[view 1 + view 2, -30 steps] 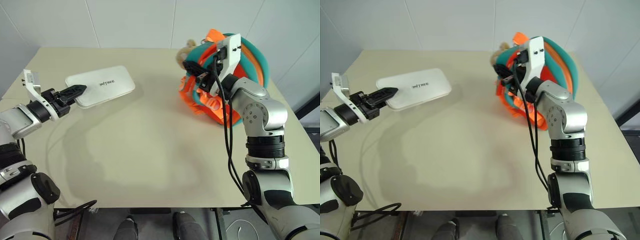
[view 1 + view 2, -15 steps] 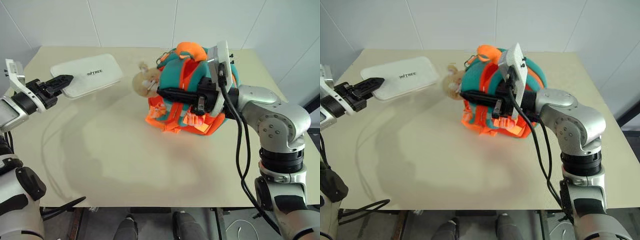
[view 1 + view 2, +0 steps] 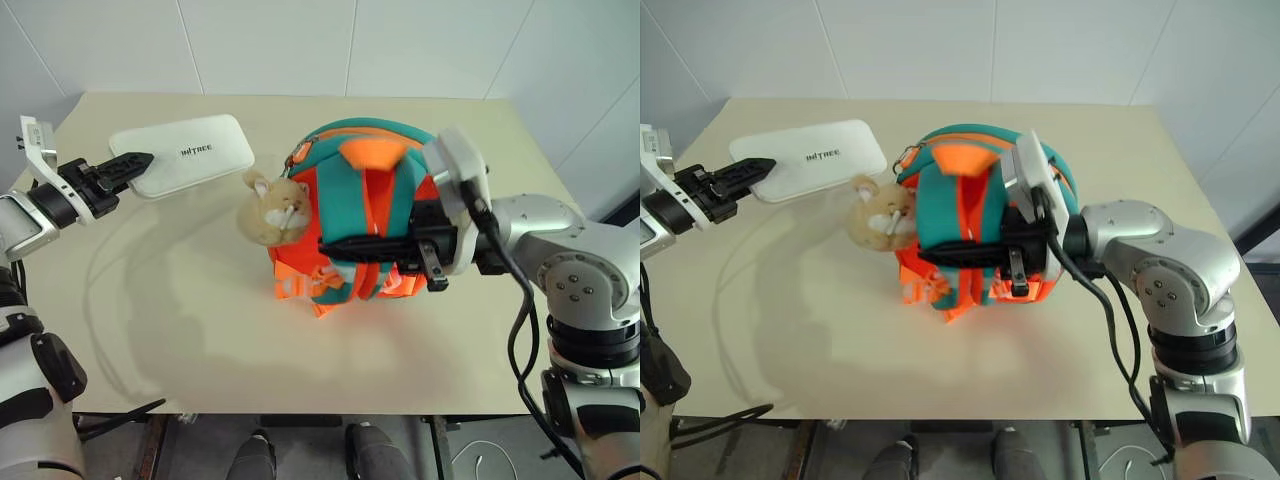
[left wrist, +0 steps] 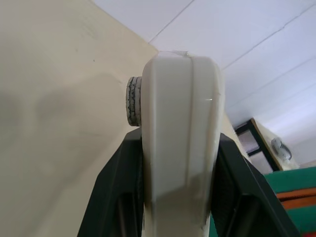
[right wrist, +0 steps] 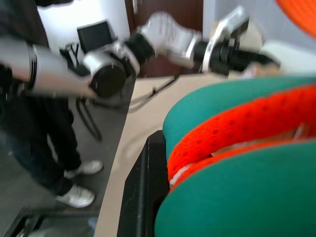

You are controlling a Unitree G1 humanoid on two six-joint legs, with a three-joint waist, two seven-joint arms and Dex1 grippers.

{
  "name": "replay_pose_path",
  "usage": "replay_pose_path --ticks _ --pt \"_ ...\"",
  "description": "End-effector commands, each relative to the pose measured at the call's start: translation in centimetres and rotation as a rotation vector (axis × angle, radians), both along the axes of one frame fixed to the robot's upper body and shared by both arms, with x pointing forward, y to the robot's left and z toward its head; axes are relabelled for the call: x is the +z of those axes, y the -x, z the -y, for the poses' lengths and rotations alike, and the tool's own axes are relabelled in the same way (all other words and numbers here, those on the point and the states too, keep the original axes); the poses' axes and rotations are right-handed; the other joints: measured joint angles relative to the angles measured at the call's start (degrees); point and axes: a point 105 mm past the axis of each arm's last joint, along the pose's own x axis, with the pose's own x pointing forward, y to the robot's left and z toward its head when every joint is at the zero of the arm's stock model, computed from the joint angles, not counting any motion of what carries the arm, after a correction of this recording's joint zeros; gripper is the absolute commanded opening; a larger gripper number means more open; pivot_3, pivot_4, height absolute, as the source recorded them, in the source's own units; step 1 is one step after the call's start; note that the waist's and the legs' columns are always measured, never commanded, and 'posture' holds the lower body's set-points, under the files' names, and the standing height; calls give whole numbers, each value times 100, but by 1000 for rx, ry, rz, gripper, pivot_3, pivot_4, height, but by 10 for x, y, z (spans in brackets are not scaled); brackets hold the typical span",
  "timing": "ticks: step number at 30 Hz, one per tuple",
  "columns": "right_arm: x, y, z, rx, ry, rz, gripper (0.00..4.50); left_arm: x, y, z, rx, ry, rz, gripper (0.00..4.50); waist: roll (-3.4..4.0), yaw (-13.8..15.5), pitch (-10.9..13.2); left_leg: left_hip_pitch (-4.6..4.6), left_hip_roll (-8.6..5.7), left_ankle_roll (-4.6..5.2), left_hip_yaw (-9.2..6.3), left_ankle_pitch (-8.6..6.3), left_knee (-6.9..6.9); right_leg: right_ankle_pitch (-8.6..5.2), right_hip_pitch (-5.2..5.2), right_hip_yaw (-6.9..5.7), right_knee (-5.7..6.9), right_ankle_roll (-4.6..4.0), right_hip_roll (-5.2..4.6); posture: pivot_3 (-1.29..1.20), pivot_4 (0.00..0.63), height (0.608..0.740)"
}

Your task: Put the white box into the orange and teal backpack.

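My left gripper (image 3: 138,161) pinches the flat glossy white box (image 3: 183,167) by its near edge. My right gripper (image 3: 335,243) is clamped across the orange and teal fabric backpack (image 3: 370,215), its tan plush toy (image 3: 272,208) hanging to the left of the jaws.

My two head views look forward and down from above my arms over the same beige table (image 3: 200,330), the right eye set slightly to one side, so both share the orange and teal backpack (image 3: 365,215) and the white box (image 3: 185,160). My left wrist view sits very close behind the left gripper (image 4: 180,197), facing along the box edge. My right wrist view presses close against the backpack's teal strap, facing across the table towards my left arm and a standing person (image 5: 47,143).
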Motion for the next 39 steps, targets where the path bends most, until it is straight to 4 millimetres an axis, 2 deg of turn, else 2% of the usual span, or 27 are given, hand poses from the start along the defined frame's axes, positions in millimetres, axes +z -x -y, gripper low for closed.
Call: replay_pose_path --ticks 1,7,10,19,28,33,39 --pt "-2 3 9 5 38 75 0 30 20 -7 -5 -104 147 1317 0 -15 0 0 0 0 0 0 2 0 -1 0 -1 -1 1 0 150 740" --pt "-10 7 16 18 73 73 0 44 45 -6 -41 -257 292 1317 0 6 0 2 1 12 0 -5 8 -1 0 2 4 -2 1 0 150 740" --pt "-9 3 19 -4 67 74 0 53 65 7 -145 -329 425 1317 0 26 0 3 1 21 0 -9 18 -1 3 1 7 -2 1 0 150 740" --pt "-8 -3 22 -20 65 69 0 57 95 32 -336 -429 668 1316 0 115 0 3 1 33 0 -16 38 -1 9 2 11 -3 1 0 150 740" --pt "-8 -7 22 -27 73 62 0 54 111 35 -432 -486 730 1316 0 130 0 3 1 42 0 -21 50 0 13 2 12 -2 2 0 150 740" --pt "-9 -10 22 -25 75 58 0 50 112 38 -490 -510 734 1316 0 128 0 3 1 43 0 -22 55 0 15 1 15 -2 2 0 150 740" --pt "-9 -11 21 -18 78 57 0 32 105 42 -588 -603 658 1316 0 130 0 3 1 44 0 -22 56 0 15 2 16 -2 2 0 150 740"
